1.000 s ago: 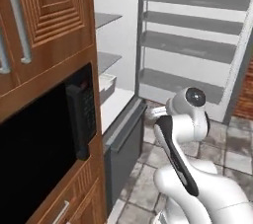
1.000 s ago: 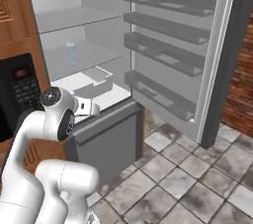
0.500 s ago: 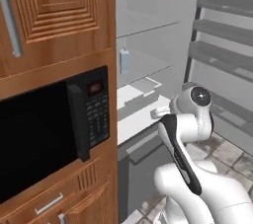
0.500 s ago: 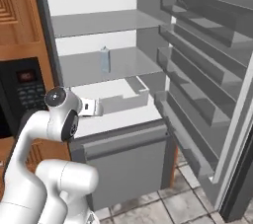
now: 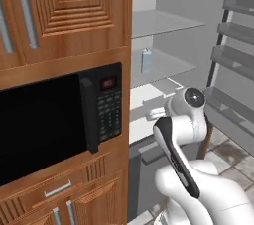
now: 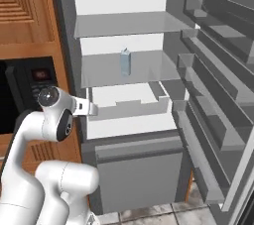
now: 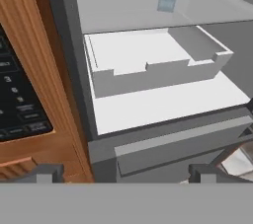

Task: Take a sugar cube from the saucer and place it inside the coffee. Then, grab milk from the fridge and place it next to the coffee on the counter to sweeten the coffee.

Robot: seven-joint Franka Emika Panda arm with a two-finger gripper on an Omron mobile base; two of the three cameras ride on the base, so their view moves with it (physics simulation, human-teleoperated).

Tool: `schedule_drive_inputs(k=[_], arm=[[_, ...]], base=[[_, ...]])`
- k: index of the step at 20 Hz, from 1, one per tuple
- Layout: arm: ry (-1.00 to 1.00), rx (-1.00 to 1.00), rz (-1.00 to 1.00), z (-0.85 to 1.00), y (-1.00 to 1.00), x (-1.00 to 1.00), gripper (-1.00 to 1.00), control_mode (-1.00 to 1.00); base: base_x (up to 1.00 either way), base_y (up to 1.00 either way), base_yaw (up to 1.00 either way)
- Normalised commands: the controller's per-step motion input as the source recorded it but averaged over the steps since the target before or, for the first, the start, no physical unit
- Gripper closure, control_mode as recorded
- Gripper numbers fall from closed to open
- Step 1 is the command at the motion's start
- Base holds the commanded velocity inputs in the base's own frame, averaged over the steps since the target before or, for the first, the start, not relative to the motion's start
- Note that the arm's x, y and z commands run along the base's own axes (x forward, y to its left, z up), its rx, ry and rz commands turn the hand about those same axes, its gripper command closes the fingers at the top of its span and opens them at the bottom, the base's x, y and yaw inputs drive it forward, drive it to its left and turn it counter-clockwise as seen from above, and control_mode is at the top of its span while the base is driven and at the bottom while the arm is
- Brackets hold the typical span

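Milk [image 6: 125, 62] upright on fridge [image 6: 149, 135] glass shelf, fingers [image 7: 39, 172] spread wide, empty

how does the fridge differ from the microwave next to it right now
The fridge stands open, its pale grey inside on show; the microwave is shut, black-fronted. The fridge has glass shelves, one carrying the milk; the microwave shows a dark door and keypad. Both sit side by side against the wooden cabinets.

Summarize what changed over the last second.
The base drove, so both base views swung: the open fridge now sits squarely ahead, and the microwave fills more of the left base view. That shift is the camera's, not the things'. The milk stayed upright on its glass shelf. The gripper stayed open and empty, short of the fridge.
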Motion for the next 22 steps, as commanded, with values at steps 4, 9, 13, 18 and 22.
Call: schedule_drive_inputs(k=[4,9,13,18,22], arm=[[0.0,0.0,0.0,0.0,0.0,0.0,-1.0,1.0],[0.0,0.0,0.0,0.0,0.0,0.0,-1.0,1.0],[0.0,0.0,0.0,0.0,0.0,0.0,-1.0,1.0],[0.0,0.0,0.0,0.0,0.0,0.0,-1.0,1.0],[0.0,0.0,0.0,0.0,0.0,0.0,-1.0,1.0]], base=[[0.39,-0.38,0.0],[0.33,-0.4,0.0],[0.36,-0.11,0.0],[0.56,-0.02,0.0],[0.54,-0.32,0.0]])
